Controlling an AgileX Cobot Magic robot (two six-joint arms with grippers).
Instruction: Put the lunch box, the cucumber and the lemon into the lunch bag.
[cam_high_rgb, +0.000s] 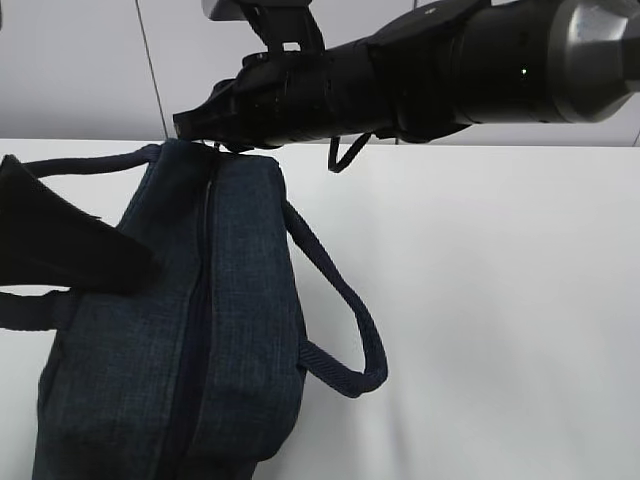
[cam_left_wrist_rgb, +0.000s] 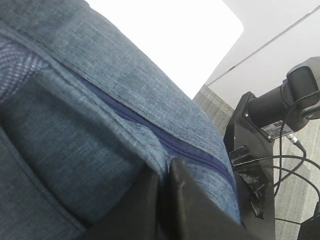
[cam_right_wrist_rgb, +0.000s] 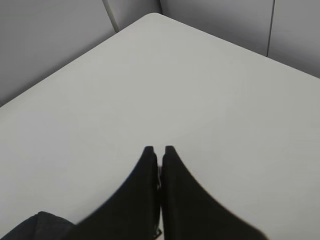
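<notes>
My left fingers (cam_left_wrist_rgb: 165, 172) are clenched on a fold of the lunch bag (cam_high_rgb: 200, 330) beside its zipper (cam_left_wrist_rgb: 150, 130) (bag standing at the white bench's (cam_high_rgb: 480, 300) left). My right fingers (cam_right_wrist_rgb: 159, 152) are pressed together at the bag's far top end.

The dark navy woven-fabric lunch bag (cam_high_rgb: 200, 330) runs off the bottom and left edges of the exterior view, its base unseen; its left loop handle (cam_high_rgb: 30, 310) is partly covered by a blurred black tool (cam_high_rgb: 60, 240) at mid left, itself cut by the frame edge; in the left wrist view the bag's interior is hidden, and the tool tips (cam_left_wrist_rgb: 162, 200) are cropped at the bottom edge; whether they pinch fabric cannot be told.
</notes>
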